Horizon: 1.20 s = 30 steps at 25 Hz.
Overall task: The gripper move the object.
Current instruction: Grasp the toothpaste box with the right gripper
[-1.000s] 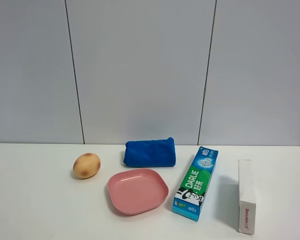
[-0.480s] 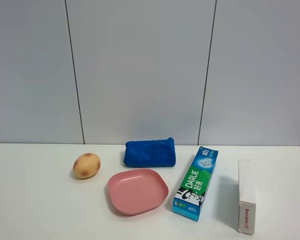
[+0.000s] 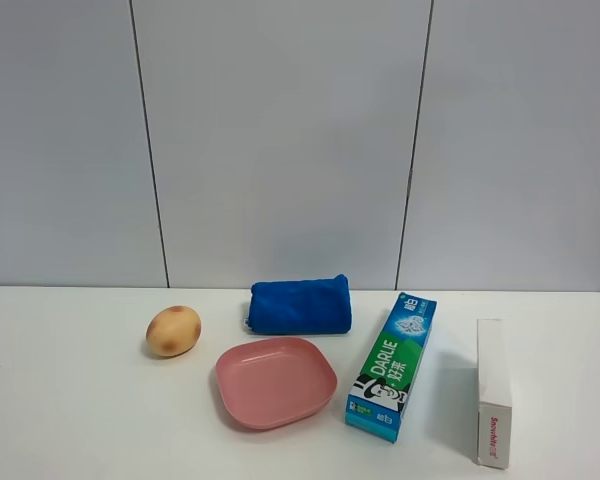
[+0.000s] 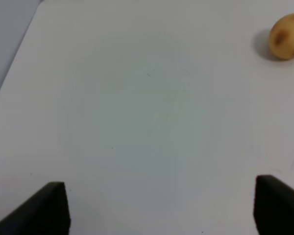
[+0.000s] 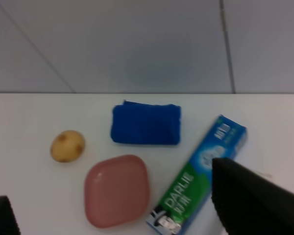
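Observation:
The green-and-blue DARLIE toothpaste carton [image 3: 391, 367] lies flat on the white table, right of centre, its black-and-white end toward the front. It also shows in the right wrist view [image 5: 188, 183], partly covered by one black finger [image 5: 250, 200]. My right gripper [image 5: 112, 196] is open and empty, above and in front of the carton. My left gripper [image 4: 161, 208] is open and empty over bare table at the left. Neither arm shows in the exterior high view.
A pink square plate [image 3: 276, 381] lies just left of the carton. A folded blue cloth [image 3: 300, 305] is behind it. A brown potato [image 3: 173, 331] sits at the left, also in the left wrist view [image 4: 286, 36]. A white box with red print [image 3: 493, 392] lies at the right.

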{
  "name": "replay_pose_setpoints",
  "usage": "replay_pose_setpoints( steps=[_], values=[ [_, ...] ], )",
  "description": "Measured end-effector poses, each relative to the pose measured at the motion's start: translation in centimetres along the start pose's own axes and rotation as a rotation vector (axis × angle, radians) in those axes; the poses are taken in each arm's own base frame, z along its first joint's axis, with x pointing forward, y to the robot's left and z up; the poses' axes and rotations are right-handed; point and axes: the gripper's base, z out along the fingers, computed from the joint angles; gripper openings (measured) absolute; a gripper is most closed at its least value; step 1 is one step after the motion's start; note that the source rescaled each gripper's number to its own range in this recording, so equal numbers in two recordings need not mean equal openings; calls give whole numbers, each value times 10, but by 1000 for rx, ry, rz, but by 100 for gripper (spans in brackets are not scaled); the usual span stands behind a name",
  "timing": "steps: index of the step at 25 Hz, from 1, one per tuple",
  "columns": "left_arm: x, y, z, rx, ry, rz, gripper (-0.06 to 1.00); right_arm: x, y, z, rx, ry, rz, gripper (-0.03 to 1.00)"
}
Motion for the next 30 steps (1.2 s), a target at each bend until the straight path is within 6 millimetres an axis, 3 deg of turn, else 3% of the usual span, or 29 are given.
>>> replay_pose_setpoints(
  steps=[5,11,13,17,19,22,25,30],
  values=[
    [0,0,0,0,0,0,100,-30,-8,57,-109,108,-4,43],
    [0,0,0,0,0,0,100,-25,5,130,-203,205,-19,41],
    [0,0,0,0,0,0,100,-19,14,150,-222,222,-33,49],
    [0,0,0,0,0,0,100,-3,35,185,-235,273,-75,89],
    [0,0,0,0,0,0,100,8,41,203,-207,320,-36,98],
    [0,0,0,0,0,0,100,26,36,231,-93,413,154,100],
    [0,0,0,0,0,0,100,43,17,254,95,481,298,100],
    [0,0,0,0,0,0,100,59,-8,263,378,528,362,100]
  ],
)
